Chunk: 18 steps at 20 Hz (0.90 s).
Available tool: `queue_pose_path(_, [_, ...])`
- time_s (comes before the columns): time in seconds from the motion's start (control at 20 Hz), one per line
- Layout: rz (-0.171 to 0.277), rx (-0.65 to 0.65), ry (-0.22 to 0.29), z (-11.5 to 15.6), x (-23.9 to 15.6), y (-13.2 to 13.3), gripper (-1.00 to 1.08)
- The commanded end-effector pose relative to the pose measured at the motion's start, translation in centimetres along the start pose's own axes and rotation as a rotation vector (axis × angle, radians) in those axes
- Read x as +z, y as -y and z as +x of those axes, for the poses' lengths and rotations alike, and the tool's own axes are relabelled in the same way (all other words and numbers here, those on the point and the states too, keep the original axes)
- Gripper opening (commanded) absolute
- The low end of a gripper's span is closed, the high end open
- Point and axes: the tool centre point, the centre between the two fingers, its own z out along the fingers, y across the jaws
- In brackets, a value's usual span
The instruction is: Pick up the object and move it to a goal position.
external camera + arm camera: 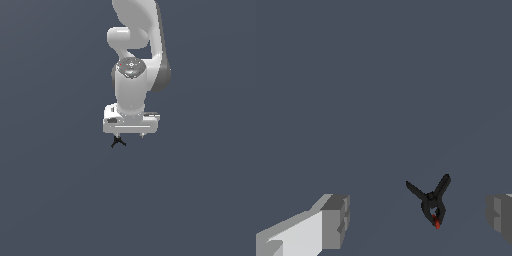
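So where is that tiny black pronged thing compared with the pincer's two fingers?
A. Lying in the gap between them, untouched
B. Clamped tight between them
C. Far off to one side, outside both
A: in the wrist view the black pronged object sits in the gap, clear of both fingers.

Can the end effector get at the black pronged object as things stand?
Probably yes: the end effector is open, the object sits between its fingers, off-centre, with nothing in the way.
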Motion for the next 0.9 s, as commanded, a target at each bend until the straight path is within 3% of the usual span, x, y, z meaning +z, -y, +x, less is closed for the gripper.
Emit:
queue_pose_path(0.0, [0.000, 0.000, 0.000, 0.0, 0.0, 0.0, 1.00])
queue_pose_path(0.35, [0.007, 0.041, -0.010, 0.4, -1.2, -2.5, 1.00])
queue_pose_path(0.85, [0.005, 0.023, -0.010, -0.2, 0.0, -3.1, 1.00])
